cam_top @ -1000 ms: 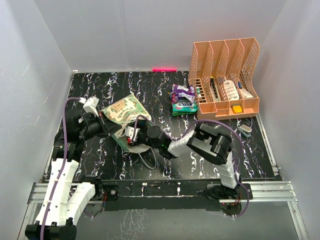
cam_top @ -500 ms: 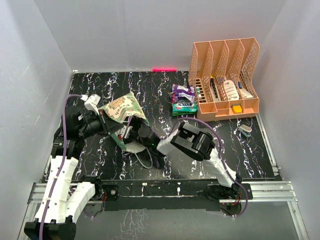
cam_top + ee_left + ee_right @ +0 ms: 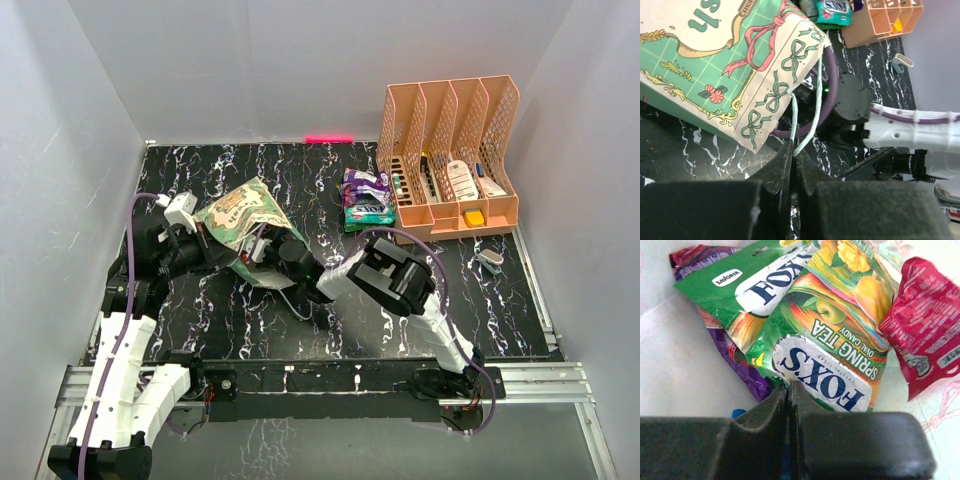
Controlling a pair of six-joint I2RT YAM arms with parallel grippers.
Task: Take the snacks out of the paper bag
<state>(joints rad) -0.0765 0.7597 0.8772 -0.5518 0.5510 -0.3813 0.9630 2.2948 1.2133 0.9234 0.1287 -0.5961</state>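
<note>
Right hand (image 3: 788, 387) now deeper inside paper bag (image 3: 238, 214), closed at green snack (image 3: 816, 352) edge, seen only from its wrist; left hand (image 3: 792, 150) clamps string handle (image 3: 809, 125).

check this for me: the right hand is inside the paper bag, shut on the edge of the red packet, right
Not quite. The right hand is inside the paper bag, but it is shut on the edge of the green FOX'S Spring Tea packet, not the red packet, which lies off to one side. The right wrist view shows this.
</note>
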